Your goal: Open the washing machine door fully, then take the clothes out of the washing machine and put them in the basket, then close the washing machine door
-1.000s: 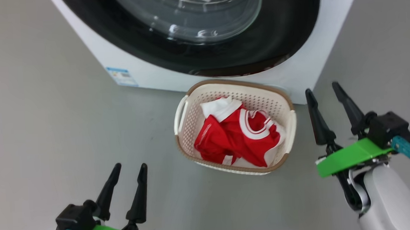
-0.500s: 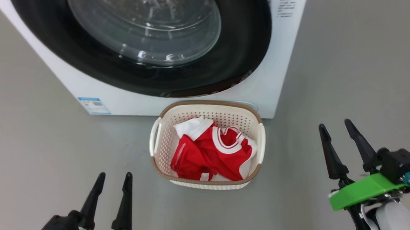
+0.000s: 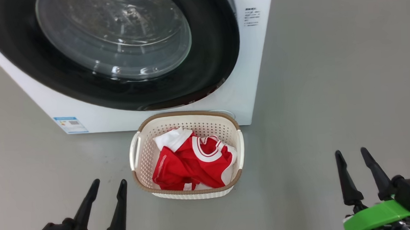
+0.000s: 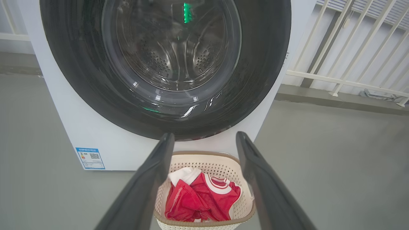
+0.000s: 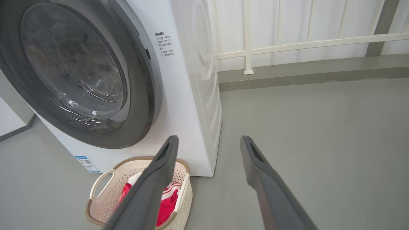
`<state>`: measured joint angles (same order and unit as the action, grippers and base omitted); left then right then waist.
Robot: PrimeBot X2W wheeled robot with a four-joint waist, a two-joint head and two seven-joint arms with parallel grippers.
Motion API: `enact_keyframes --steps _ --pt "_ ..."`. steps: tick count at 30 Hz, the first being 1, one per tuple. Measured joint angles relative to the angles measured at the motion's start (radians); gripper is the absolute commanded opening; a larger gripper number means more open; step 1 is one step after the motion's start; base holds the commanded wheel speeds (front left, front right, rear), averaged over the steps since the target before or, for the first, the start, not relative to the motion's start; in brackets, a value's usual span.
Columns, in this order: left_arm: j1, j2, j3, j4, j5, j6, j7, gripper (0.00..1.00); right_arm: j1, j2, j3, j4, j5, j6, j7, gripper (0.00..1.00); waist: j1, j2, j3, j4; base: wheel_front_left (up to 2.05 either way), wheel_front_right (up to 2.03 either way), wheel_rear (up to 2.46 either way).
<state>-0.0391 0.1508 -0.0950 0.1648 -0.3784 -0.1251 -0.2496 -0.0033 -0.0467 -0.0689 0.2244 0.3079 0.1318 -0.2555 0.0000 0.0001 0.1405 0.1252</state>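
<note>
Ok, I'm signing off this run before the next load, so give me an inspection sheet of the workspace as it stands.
Surface: grey floor, smooth, no spills seen.
Job's things: washing machine door looks shut against the washing machine; no garments seen through the glass. The clothes, red and white, lie in the basket, which stands on the floor right before the machine.
Clutter: nothing seen.
Grippers: left gripper open, holding nothing; right gripper open, holding nothing; both apart from the basket.
Cables: nothing seen.
Surroundings: white railing behind the machine; blue label at its lower corner.
</note>
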Motion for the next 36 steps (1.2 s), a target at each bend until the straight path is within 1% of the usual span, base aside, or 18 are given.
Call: enact_keyframes --steps 9,14,22,31,32,36 --pt "0.017 0.003 0.023 -0.002 0.009 0.0 0.0 1.0 0.066 0.007 -0.043 -0.016 0.0 0.0 0.0 1.0 0.0 0.0 -0.015 -0.037 0.0 0.0 0.0" --pt "0.023 0.003 0.032 -0.008 0.012 0.0 0.0 1.0 0.084 0.01 -0.049 -0.024 0.001 0.0 0.0 1.0 0.0 0.0 -0.019 -0.05 0.0 0.0 0.0" --pt "0.023 0.003 0.035 -0.012 0.016 0.0 0.0 1.0 0.084 0.01 -0.051 -0.027 0.004 0.0 0.0 1.0 0.0 0.0 -0.015 -0.053 0.0 0.0 0.0" --pt "0.023 0.004 0.035 -0.005 -0.022 0.0 0.0 1.0 0.084 0.01 -0.05 -0.028 0.009 0.0 0.0 1.0 0.0 0.0 -0.023 -0.051 0.0 0.0 0.0" --pt "0.024 -0.007 0.029 0.017 -0.022 0.002 0.002 0.0 0.084 0.016 -0.048 -0.006 0.009 0.0 0.0 0.0 0.0 0.0 -0.023 -0.051 0.0 0.0 0.0" --pt "0.025 -0.035 0.018 0.066 -0.022 0.002 0.003 0.0 0.084 0.031 -0.045 0.047 0.009 0.0 0.002 0.0 0.0 0.0 -0.023 -0.051 0.0 0.0 0.0"
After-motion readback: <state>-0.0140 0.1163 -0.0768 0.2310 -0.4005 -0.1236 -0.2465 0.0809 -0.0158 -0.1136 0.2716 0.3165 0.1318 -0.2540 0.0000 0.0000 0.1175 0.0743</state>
